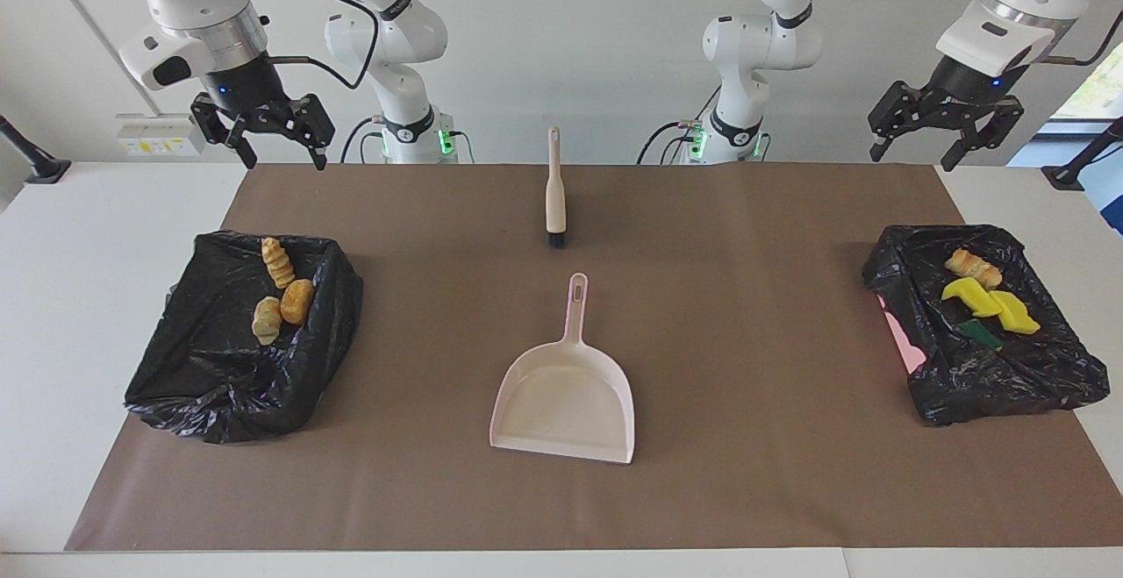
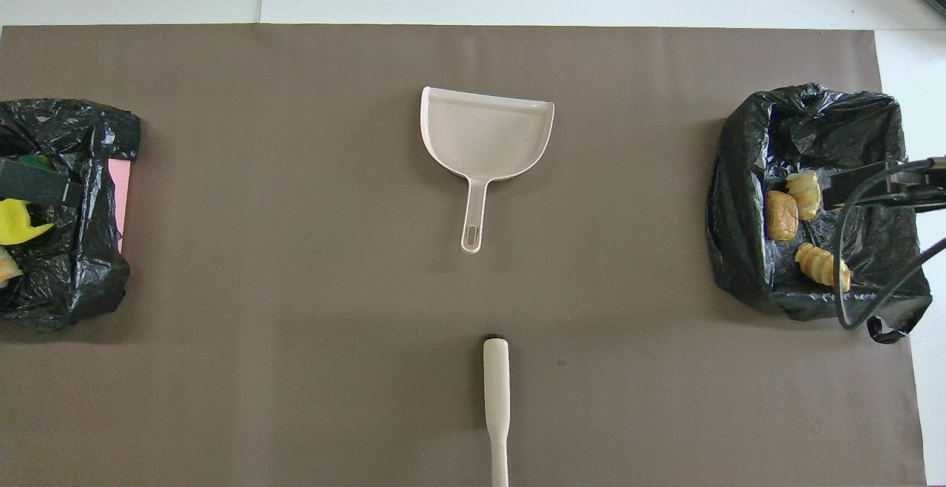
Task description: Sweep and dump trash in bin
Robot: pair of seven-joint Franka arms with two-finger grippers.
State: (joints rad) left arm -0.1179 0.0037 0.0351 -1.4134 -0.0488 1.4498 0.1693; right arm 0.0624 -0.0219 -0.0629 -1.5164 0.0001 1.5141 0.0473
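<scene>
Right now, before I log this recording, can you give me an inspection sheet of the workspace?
Surface: brown paper mat on white table.
Job's things: three golden-brown pastry lumps in the black-bag-lined bin at the right arm's end; one pastry lump and two yellow spongy chunks in the other lined bin. Pink plastic dustpan and beige brush lie mid-mat, apart.
Clutter: nothing seen.
Grippers: right gripper and left gripper raised, jaws open, empty.
Cables: along both arms.
Surroundings: white wall.
</scene>
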